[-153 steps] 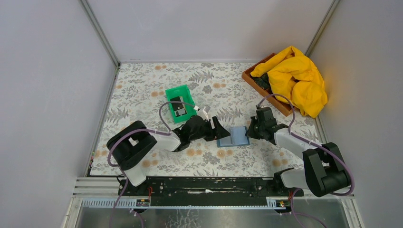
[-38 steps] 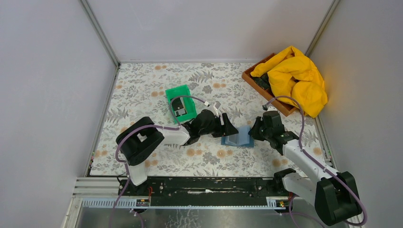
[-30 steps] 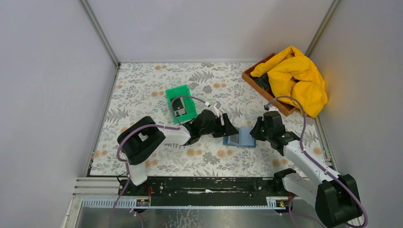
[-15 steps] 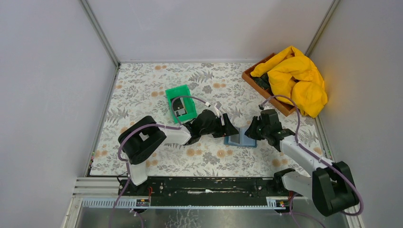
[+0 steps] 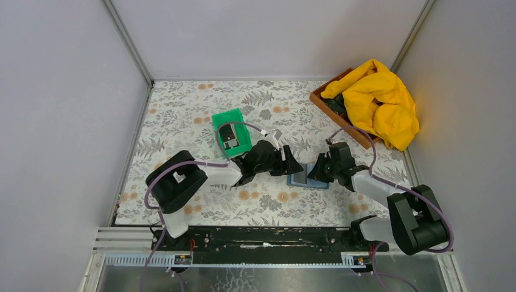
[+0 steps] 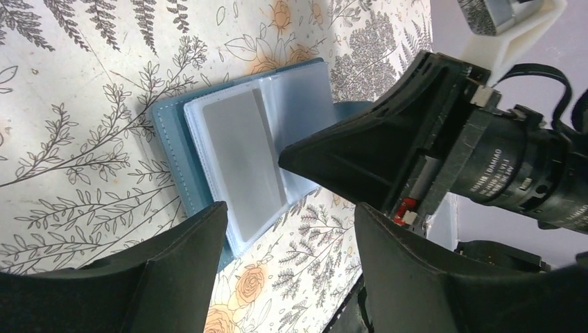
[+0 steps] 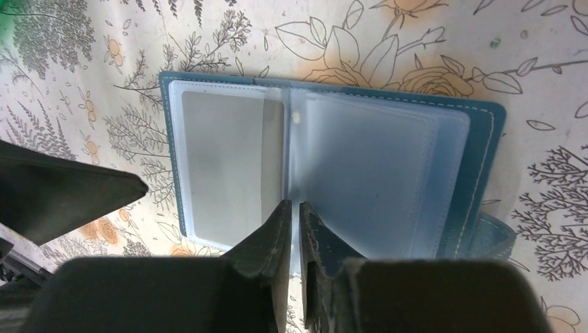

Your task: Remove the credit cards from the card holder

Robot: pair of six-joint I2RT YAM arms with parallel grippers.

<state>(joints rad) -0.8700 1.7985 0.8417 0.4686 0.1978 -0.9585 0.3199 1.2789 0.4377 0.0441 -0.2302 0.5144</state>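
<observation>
The steel-blue card holder (image 7: 485, 139) lies open on the floral mat, its clear sleeves showing. A grey credit card (image 7: 222, 166) sits in the left sleeve and also shows in the left wrist view (image 6: 243, 159). My right gripper (image 7: 295, 208) is shut, its tips pressed down at the holder's spine between the sleeves. My left gripper (image 6: 290, 215) is open and empty, hovering just left of the holder (image 6: 170, 135). In the top view both grippers, left (image 5: 292, 165) and right (image 5: 313, 173), meet over the holder (image 5: 299, 180). Black floppy disks lie in the green tray.
The green tray (image 5: 238, 115) stands behind the left arm. A wooden box (image 5: 319, 97) with a yellow cloth (image 5: 380, 100) fills the back right corner. Grey walls enclose the mat on three sides.
My right gripper has moved slightly left to the open holder's middle. My left gripper has barely moved. The holder has slid a little to the right.
</observation>
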